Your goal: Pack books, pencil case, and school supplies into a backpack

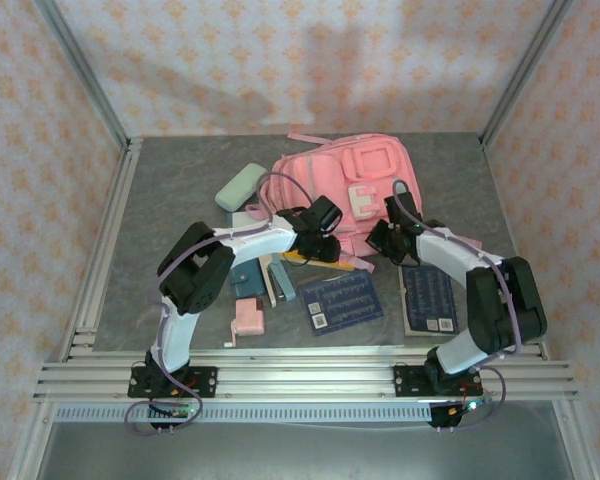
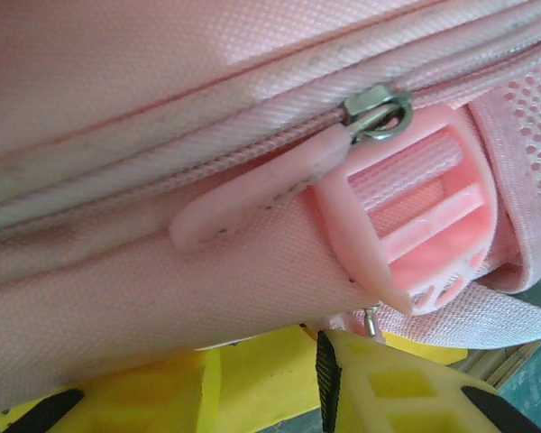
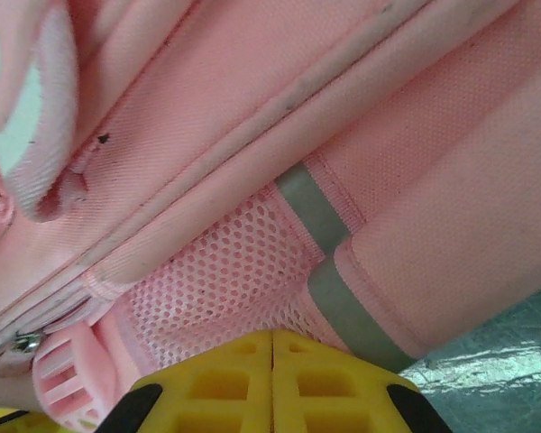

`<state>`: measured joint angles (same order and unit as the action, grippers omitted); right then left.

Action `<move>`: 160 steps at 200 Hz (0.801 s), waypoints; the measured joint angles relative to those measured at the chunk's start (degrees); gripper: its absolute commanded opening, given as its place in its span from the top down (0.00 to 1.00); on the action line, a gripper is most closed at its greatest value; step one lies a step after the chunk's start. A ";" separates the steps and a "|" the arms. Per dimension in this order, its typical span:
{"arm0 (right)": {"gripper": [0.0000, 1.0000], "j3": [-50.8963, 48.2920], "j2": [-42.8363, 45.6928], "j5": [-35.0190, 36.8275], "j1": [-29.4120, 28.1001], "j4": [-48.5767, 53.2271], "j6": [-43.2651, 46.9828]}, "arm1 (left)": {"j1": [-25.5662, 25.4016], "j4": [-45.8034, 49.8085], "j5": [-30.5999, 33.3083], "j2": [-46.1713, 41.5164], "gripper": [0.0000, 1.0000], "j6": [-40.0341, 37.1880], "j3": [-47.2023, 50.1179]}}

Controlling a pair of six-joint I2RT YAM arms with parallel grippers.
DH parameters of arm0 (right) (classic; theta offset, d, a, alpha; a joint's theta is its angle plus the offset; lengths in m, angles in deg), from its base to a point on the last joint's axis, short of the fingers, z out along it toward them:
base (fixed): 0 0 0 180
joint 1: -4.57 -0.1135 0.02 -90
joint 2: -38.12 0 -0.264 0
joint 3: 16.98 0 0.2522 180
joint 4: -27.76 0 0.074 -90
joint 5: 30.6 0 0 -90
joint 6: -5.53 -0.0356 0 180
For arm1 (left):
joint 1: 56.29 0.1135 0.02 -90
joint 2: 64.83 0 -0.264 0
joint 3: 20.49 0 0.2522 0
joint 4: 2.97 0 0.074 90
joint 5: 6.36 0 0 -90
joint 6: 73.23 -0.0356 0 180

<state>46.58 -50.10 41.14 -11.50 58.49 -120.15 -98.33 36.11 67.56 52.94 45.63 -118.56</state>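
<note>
The pink backpack [image 1: 355, 185] lies at the back middle of the table. My left gripper [image 1: 320, 238] is at its near left edge, over the yellow book [image 1: 302, 258]. In the left wrist view its jaws [image 2: 261, 354] stand apart under the fabric [image 2: 162, 81], below a pink zipper pull [image 2: 252, 191] and a strap buckle [image 2: 415, 216]. My right gripper [image 1: 390, 238] is shut, its tips [image 3: 272, 336] against the mesh side pocket [image 3: 225, 271]. Two navy books [image 1: 342, 302] [image 1: 430, 298] lie in front. The sage pencil case [image 1: 240, 185] lies left of the backpack.
A teal snap case [image 1: 247, 283], a white-and-teal stapler [image 1: 280, 282] and a small pink gadget [image 1: 247, 318] lie near my left arm. Aluminium rails [image 1: 105, 250] border the table's left side and the near edge [image 1: 300, 375]. Papered walls enclose the back and sides.
</note>
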 measured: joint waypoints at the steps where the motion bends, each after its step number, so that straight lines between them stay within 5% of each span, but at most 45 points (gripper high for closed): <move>1: 0.89 0.00 -0.04 0.02 0.00 0.00 0.00 | 0.00 0.04 0.00 0.02 0.65 -0.02 -0.02; 28: 0.51 0.02 -1.68 0.00 -0.02 -0.59 -0.04 | -0.15 0.17 0.02 0.02 0.65 -0.02 -0.09; 45: 0.38 0.00 -2.32 0.02 -0.07 -1.68 -1.14 | -0.24 0.15 0.00 0.02 0.66 -0.02 -0.09; 160: 0.29 -15.98 7.67 -0.39 0.00 -16.79 -24.00 | 0.00 -0.42 -0.02 0.02 0.69 0.02 0.55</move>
<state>30.61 -42.43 40.74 -11.50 41.70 -144.15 -98.33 35.70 67.54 52.96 45.65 -118.01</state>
